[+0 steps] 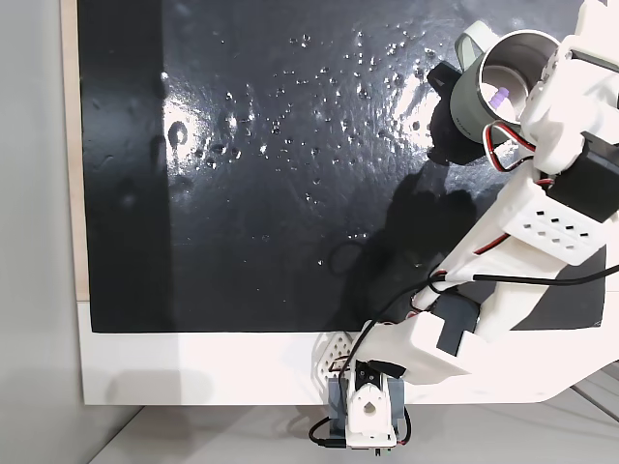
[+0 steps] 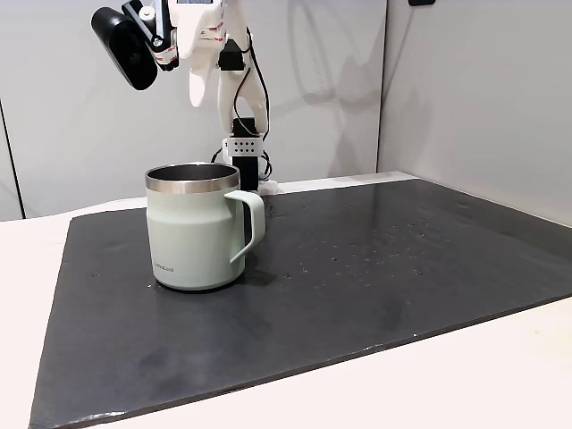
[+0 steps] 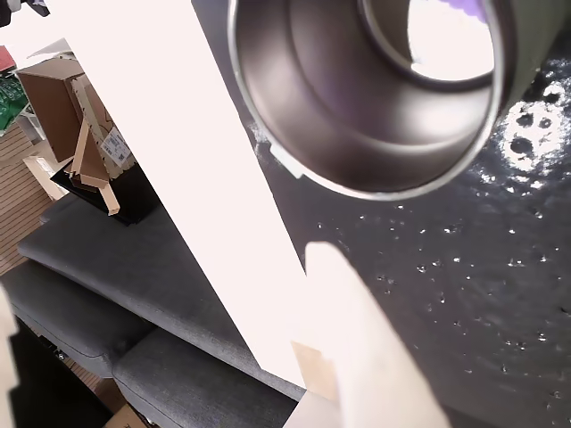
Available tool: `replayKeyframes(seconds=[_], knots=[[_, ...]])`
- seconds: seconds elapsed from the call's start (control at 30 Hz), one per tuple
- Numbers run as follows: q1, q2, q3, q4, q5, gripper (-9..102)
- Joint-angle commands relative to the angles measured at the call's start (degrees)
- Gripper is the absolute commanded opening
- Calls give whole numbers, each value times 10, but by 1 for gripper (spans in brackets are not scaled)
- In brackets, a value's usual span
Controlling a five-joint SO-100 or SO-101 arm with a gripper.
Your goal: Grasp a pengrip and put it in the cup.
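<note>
Pengrip point(image 1: 500, 98), where is it? (Editor)

Inside the mouth of the cup point(image 2: 190, 234), far right on the black mat point(image 1: 242, 193) in the fixed view from above. It shows as a purple fleck against the steel inside. The wrist view has a sliver of purple at the top edge, by the bright cup floor. I judge it is lying in the cup, not pinched. (Photographer)

And the tool? (Editor)

The tool point(image 2: 197, 94) hangs above the cup in the side-on fixed view, clear of the steel lip. Its jaws are parted. No purple shows between them. (Photographer)

What could go wrong? (Editor)

The arm point(image 1: 542, 217) leans over the cup. A low or sideways pull-away could catch the rim or the handle point(image 2: 250, 228). That could slide or tip the mug on the glossy mat and spill the pengrip onto the desk point(image 1: 193, 367). If the piece is in fact clinging to a finger, it could be carried out again. (Photographer)

Which way does it point? (Editor)

From above its long axis seems to slant from near-left to far-right. It is too small to tell one end from the other. (Photographer)
</note>
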Motion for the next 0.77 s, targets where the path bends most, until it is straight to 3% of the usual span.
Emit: replayKeyframes(seconds=[0.0,0.73], knots=[[7,28,-31,3,11,33],[-9,47,-28,4,13,32]])
